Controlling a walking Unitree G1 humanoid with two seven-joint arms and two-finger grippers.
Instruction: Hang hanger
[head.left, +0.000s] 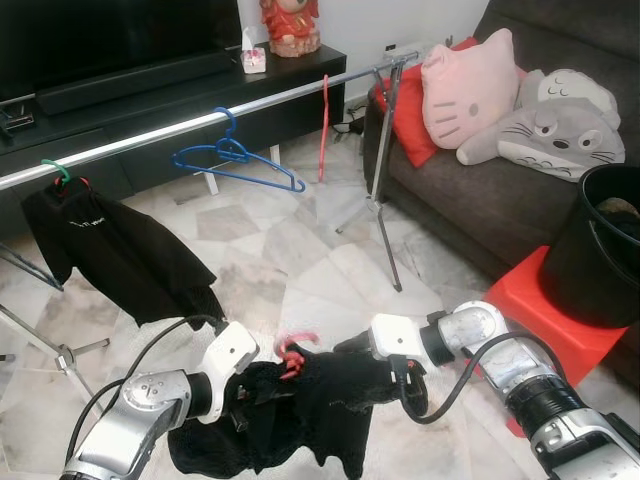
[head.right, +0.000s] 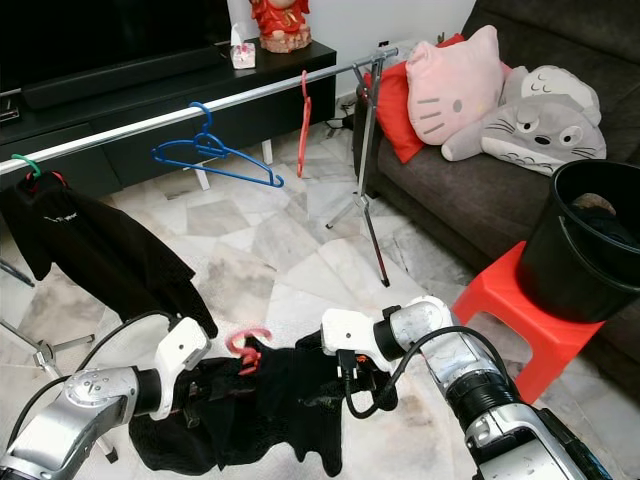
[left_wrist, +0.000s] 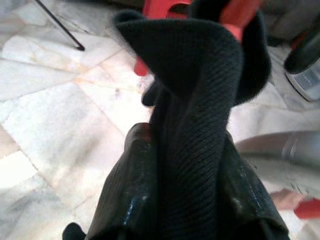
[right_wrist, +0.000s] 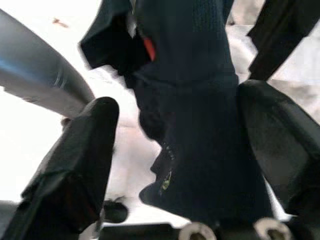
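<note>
With the right gripper open, the left gripper (head.left: 240, 398) clamped the black garment (head.left: 300, 410), keeping its pink hanger (head.left: 292, 352) upright for the rail (head.left: 200, 122).

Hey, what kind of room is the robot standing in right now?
Most likely a home living room: a dark sofa with plush cushions, a low black TV console, and a marble floor where a clothes rail stands for drying laundry.
</note>
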